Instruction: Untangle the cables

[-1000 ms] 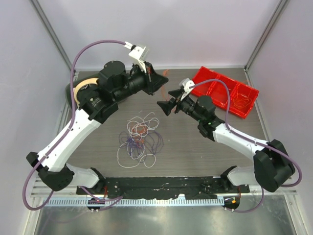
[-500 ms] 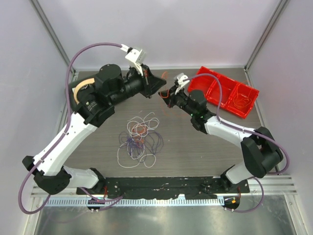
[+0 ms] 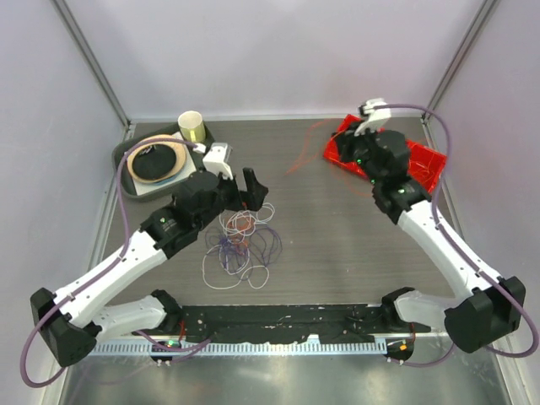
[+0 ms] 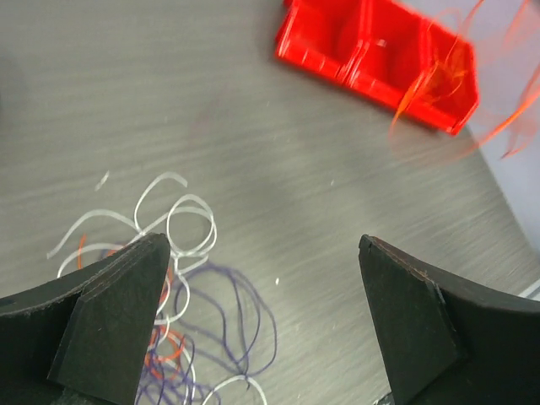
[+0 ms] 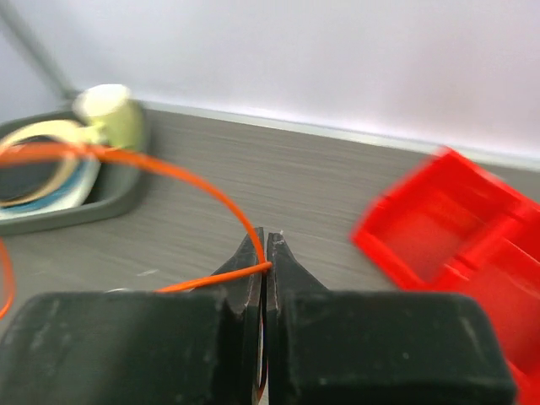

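Note:
The cables (image 3: 240,240) lie in a loose tangle of white, purple and orange-red loops at the table's middle. My left gripper (image 3: 245,198) hovers over the tangle's far edge, open. In the left wrist view its gripper (image 4: 261,253) is wide apart with nothing between the fingers, and the cables (image 4: 190,253) show below and to the left. My right gripper (image 5: 266,245) is shut on an orange cable (image 5: 202,190), which arcs off to the left. From above, that orange cable (image 3: 302,156) is a blurred streak left of my right gripper (image 3: 353,145), by the red bin.
A red bin (image 3: 426,164) with compartments sits at the back right, under the right wrist. At the back left a grey tray (image 3: 135,184) holds a tape roll (image 3: 156,160), with a pale cup (image 3: 191,126) beside it. Grey walls close in the sides and back.
My left arm swung down from the back to the tangle and opened. My right gripper shut on the orange cable and carried it back right, over the red bin.

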Action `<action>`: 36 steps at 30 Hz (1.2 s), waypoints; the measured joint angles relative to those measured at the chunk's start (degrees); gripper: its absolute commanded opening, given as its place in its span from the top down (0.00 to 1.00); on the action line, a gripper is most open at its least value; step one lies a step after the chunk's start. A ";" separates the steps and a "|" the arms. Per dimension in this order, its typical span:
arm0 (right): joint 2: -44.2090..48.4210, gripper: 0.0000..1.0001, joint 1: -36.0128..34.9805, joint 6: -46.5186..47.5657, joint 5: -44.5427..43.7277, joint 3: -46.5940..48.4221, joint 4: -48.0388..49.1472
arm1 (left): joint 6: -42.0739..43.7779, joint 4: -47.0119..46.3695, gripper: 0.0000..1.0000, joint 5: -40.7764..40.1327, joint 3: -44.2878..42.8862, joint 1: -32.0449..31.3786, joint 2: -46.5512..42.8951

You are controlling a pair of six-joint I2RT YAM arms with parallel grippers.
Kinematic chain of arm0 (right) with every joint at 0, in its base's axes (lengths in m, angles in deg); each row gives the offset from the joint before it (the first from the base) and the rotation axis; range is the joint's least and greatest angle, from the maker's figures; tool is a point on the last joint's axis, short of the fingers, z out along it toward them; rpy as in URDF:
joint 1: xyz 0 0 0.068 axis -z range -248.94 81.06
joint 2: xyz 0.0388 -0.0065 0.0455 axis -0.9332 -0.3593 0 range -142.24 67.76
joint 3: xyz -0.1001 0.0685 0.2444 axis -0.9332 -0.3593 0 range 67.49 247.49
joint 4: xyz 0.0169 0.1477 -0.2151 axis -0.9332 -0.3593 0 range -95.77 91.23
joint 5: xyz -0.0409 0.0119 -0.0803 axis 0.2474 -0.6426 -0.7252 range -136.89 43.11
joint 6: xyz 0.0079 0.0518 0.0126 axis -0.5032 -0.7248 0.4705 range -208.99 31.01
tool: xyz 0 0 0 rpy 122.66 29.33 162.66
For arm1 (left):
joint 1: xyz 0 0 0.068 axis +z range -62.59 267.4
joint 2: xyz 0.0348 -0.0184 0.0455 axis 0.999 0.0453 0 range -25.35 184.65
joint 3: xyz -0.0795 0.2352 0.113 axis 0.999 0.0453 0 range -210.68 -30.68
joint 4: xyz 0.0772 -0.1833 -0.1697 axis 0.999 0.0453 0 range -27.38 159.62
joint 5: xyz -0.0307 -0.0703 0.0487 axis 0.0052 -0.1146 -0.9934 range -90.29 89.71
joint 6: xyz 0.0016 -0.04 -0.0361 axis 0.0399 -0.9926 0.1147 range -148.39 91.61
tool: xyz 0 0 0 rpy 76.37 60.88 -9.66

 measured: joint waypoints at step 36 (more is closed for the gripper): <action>-31.39 0.99 42.77 -5.55 5.51 6.56 15.15 | -9.46 0.50 0.00 -12.52 16.48 -0.04 4.09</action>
